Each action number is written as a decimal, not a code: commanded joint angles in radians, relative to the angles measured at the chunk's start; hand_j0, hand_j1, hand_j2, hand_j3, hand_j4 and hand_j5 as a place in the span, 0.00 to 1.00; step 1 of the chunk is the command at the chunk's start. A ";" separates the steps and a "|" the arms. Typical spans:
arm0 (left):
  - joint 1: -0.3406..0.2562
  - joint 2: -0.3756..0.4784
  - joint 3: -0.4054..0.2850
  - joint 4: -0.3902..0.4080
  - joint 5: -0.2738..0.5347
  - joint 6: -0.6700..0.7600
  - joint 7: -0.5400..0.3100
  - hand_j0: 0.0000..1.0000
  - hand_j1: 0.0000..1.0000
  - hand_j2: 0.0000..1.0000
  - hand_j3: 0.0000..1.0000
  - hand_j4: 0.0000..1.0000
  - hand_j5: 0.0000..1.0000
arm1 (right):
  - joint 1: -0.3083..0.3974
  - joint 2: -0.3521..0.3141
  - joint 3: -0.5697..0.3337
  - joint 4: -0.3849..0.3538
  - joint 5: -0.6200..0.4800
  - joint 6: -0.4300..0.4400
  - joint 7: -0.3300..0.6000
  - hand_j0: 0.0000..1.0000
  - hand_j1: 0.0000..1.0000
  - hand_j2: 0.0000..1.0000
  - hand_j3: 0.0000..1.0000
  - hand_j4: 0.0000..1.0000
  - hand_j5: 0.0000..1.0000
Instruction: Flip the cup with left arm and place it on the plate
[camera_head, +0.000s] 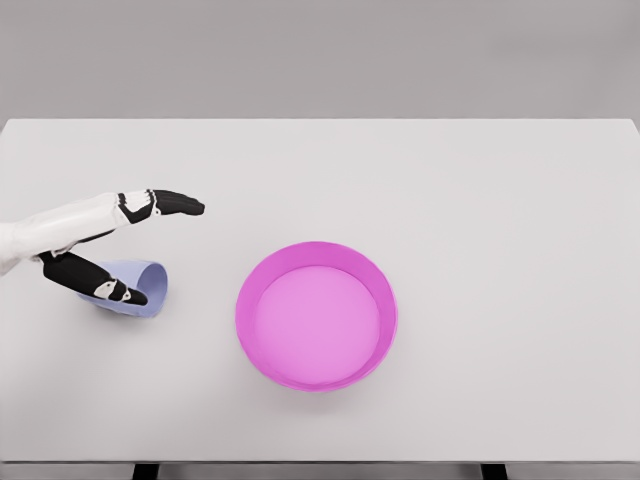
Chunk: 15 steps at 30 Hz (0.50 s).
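Plate (262, 345) empty, counter (500, 200) centre, nearest | cup (150, 290) on its side at plate's 9 o'clock | left hand (110, 250) straddling cup, fingers spread, grip unclosed | flip and placing both remain.

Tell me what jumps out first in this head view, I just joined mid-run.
The bright pink plate, a round dish with a raised rim, sits just on the near side of the table's centre. At the left edge, the left hand reaches over a pale blue cup lying on its side, thumb across the cup, fingers extended above it.
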 joint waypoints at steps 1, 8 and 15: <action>0.000 0.006 0.000 0.000 0.007 0.002 0.000 1.00 1.00 1.00 1.00 1.00 1.00 | 0.000 0.000 -0.001 0.005 -0.001 0.002 0.003 1.00 1.00 1.00 1.00 1.00 1.00; 0.043 0.109 -0.082 0.001 0.006 0.002 0.000 1.00 1.00 1.00 1.00 1.00 1.00 | 0.003 0.000 -0.004 0.003 -0.001 0.002 0.005 1.00 1.00 1.00 1.00 1.00 1.00; 0.044 0.129 -0.071 0.000 -0.005 0.002 0.059 1.00 1.00 1.00 1.00 1.00 1.00 | 0.003 0.000 -0.004 0.005 -0.001 0.001 0.003 1.00 1.00 1.00 1.00 1.00 1.00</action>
